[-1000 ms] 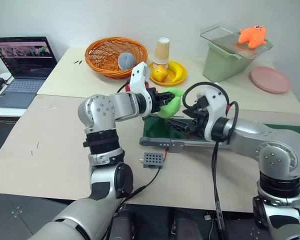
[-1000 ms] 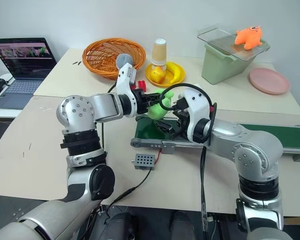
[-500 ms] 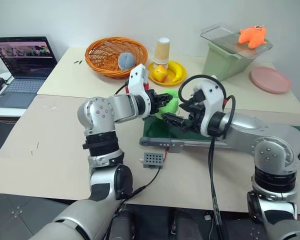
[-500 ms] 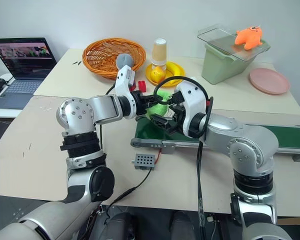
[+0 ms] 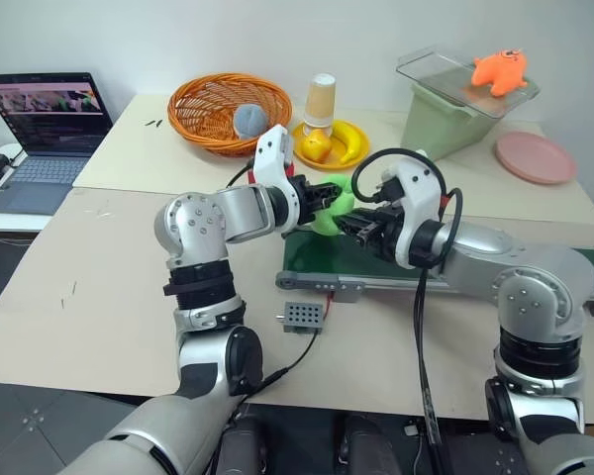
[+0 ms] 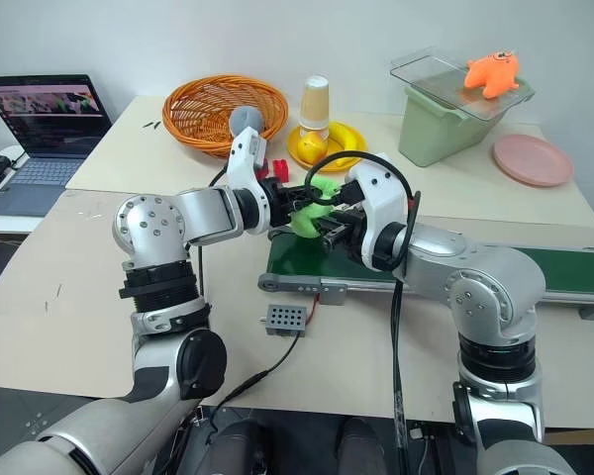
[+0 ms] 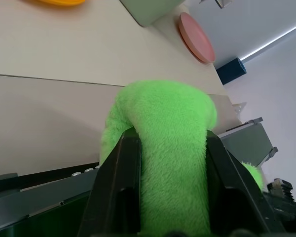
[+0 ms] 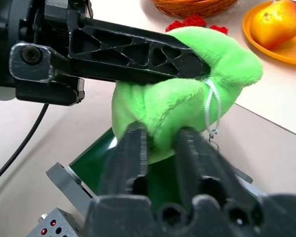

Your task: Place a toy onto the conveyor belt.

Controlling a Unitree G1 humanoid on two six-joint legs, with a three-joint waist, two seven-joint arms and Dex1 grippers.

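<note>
Both grippers pinch the green plush toy (image 5: 329, 206) above the near end of the conveyor belt (image 5: 329, 259): the left gripper (image 5: 322, 198) clamps its body, the right gripper (image 8: 160, 140) nips a lower fold (a handover, I'd say). Next, one must let go, then the other lowers it.

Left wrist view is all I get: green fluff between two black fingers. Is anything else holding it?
Observer: Yes. The right gripper is also shut on the green plush toy, pinching its lower edge, opposite the left gripper.
Operator: What's underneath?
Observer: The left end of the dark green conveyor belt; the toy hangs just above it.
Operator: Any other toys?
Observer: An orange plush toy lies on the clear lid of a pale green bin.
</note>
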